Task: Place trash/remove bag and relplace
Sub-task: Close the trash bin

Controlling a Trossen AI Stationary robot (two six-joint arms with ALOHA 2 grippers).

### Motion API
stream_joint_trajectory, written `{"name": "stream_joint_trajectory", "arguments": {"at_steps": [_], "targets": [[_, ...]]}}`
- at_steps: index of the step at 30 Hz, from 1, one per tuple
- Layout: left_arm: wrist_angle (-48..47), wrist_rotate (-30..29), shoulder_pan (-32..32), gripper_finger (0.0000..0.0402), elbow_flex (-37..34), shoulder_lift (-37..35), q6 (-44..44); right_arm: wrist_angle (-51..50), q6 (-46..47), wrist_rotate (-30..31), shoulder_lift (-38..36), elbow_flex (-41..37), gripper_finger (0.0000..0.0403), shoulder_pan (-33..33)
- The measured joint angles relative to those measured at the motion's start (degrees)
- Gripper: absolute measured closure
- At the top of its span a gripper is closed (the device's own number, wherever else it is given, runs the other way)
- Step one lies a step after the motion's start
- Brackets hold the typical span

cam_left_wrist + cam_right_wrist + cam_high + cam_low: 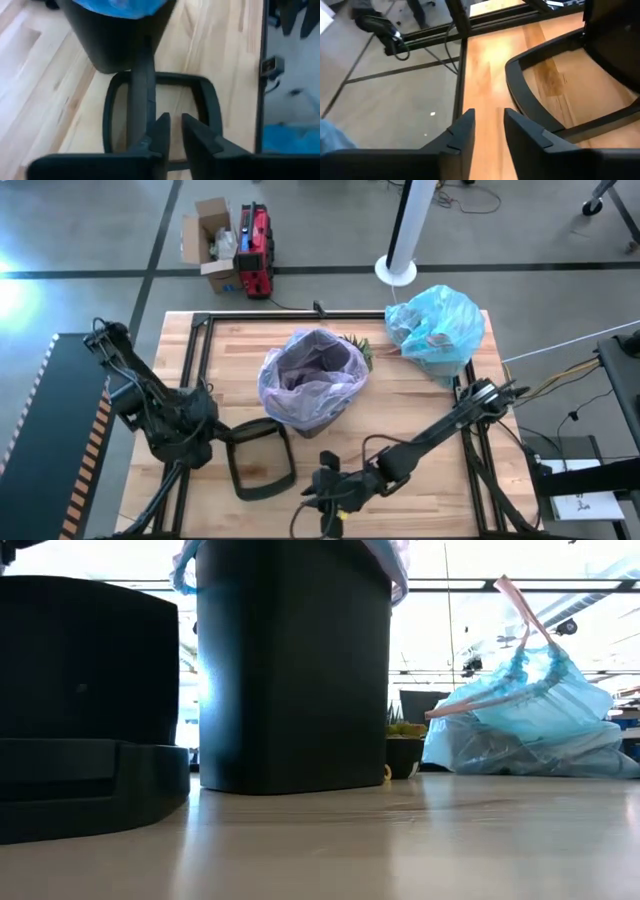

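My left claw (222,432) is raised over the tabletop (420,410) front-left, fingers narrow with a slim gap, holding nothing, just beside the loose black bin rim (262,460). My right claw (322,488) is near the front edge, fingers narrowly apart, empty. The bag (437,327), blue-teal and stuffed, lies at the back-right corner. Black bin (312,380) with lilac liner stands mid-tabletop, small plant (358,346) just behind it.

The black bin (312,392) is standing mid-frame in the high view, its lilac liner (300,365) spilling over the rim. A tied blue bag (438,328) is filling the upper right, with a small plant (358,346) wedged between them. A black frame ring (258,460) is lying at lower left — bare wood is showing at the lower right corner.
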Motion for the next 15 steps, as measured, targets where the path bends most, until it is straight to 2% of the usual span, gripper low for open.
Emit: {"name": "stream_joint_trajectory", "arguments": {"at_steps": [4,10,13,15], "targets": [[-0.4,0.1,-0.3,0.0305,-0.8,2.6,4.2,-0.6,-0.1,1.4,2.7,2.2,0.0286,0.0],[-0.1,-0.3,-0.1,0.0185,-5.6,6.2,3.6,-0.9,0.0,1.9,3.6,3.8,0.0252,-0.1],[1.4,-0.4,0.0,0.0154,-7.7,7.2,0.9,-1.2,0.4,2.7,3.6,3.9,0.0246,-0.1],[2.9,-0.4,-0.1,0.0156,-8.7,7.7,-0.5,-1.2,0.4,2.9,3.6,3.9,0.0246,-0.1]]}}
